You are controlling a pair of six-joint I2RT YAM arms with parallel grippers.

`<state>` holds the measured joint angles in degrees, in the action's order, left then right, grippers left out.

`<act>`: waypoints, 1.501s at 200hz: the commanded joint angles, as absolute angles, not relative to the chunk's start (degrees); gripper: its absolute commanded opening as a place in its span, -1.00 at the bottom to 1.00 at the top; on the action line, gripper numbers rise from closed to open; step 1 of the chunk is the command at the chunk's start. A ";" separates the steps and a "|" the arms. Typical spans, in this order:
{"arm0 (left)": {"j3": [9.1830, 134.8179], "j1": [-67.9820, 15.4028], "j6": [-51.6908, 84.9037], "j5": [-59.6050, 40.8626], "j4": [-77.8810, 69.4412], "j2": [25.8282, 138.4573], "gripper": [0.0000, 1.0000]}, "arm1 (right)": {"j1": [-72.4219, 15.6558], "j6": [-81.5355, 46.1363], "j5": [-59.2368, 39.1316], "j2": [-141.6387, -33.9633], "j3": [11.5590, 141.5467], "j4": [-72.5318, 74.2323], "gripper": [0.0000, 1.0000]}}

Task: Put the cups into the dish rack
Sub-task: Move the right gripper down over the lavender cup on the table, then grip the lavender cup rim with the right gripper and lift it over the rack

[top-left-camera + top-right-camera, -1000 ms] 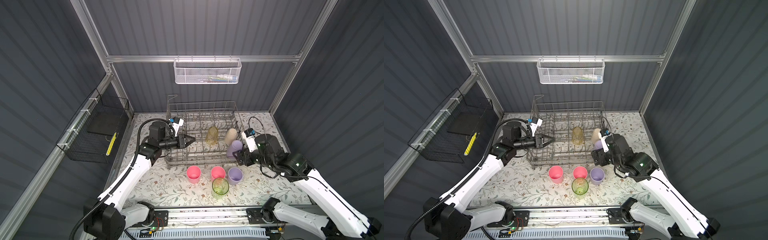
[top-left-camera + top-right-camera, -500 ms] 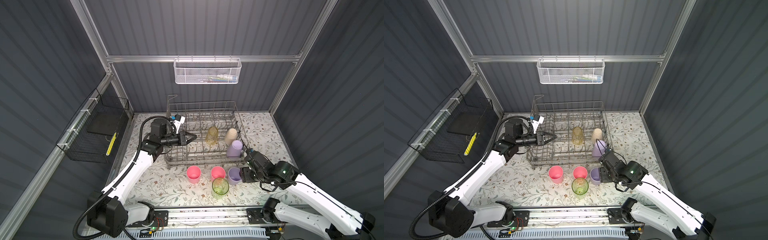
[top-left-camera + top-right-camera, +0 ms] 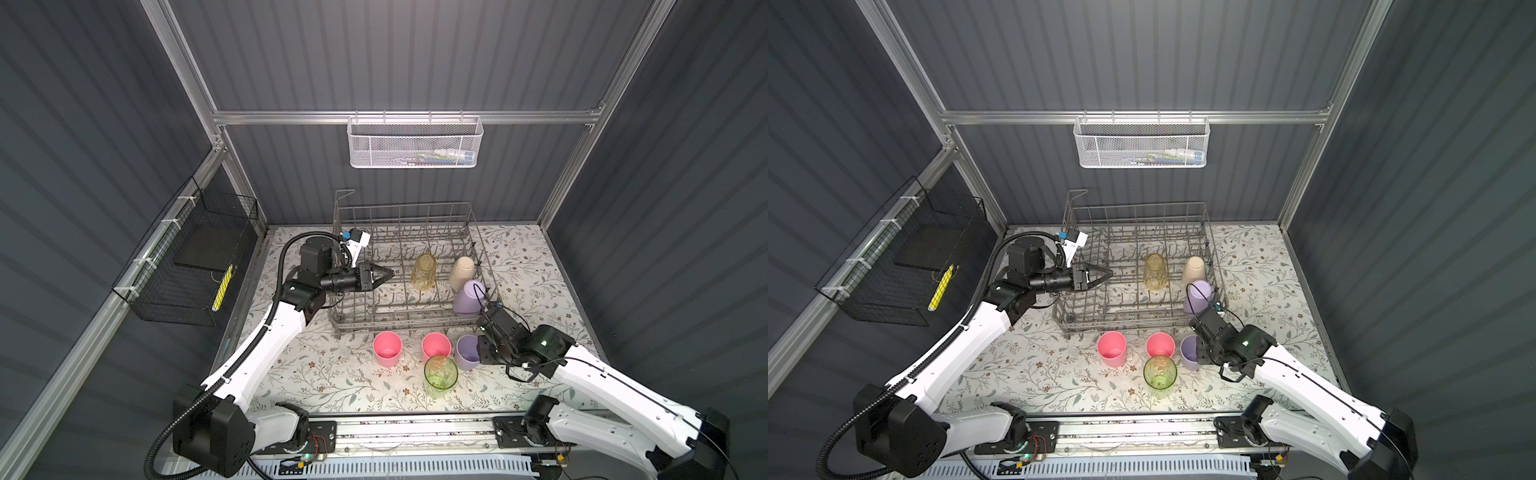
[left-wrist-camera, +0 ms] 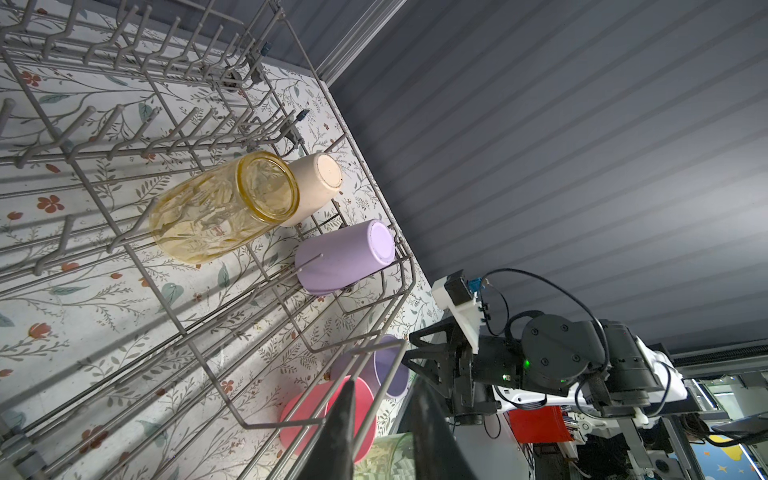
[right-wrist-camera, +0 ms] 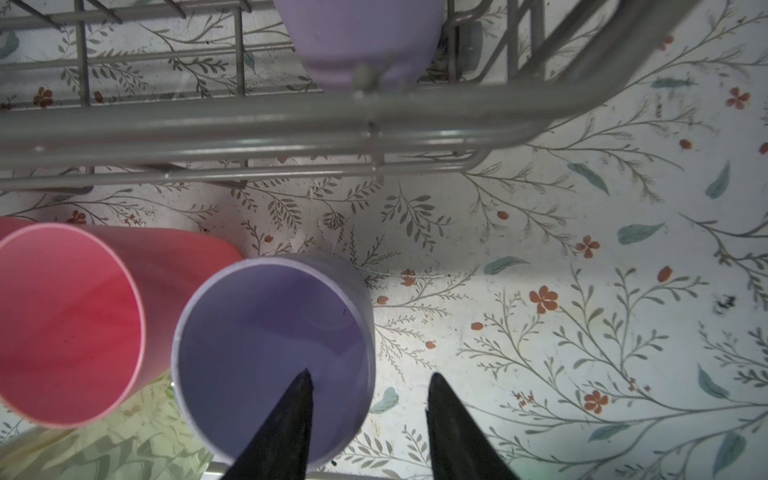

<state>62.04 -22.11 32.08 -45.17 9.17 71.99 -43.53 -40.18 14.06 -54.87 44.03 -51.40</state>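
Observation:
The grey wire dish rack holds three upturned cups at its right end: clear yellow, beige and lilac. In front of it on the mat stand two pink cups, a lilac cup and a clear green one. My right gripper is open and straddles the standing lilac cup's wall, one finger inside and one outside, clear of it. My left gripper hovers level over the rack's left part, its fingers slightly apart and empty.
A white mesh basket hangs on the back wall and a black wire basket on the left wall. The rack's front rail runs just beyond the right gripper. The nearer pink cup stands close beside the lilac one.
My right gripper has dropped from the rack's right end to the lilac cup on the mat, and its jaws have narrowed. The left gripper has barely moved.

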 commanded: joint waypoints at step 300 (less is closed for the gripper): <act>63.28 -21.01 36.05 -50.57 0.24 73.46 -0.09 | -44.74 -41.32 16.67 -43.54 71.97 -69.25 -1.00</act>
<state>62.04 -21.28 33.80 -47.92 5.30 72.29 -44.53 -46.87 17.98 -42.33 66.39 -69.65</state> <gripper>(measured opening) 0.386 0.078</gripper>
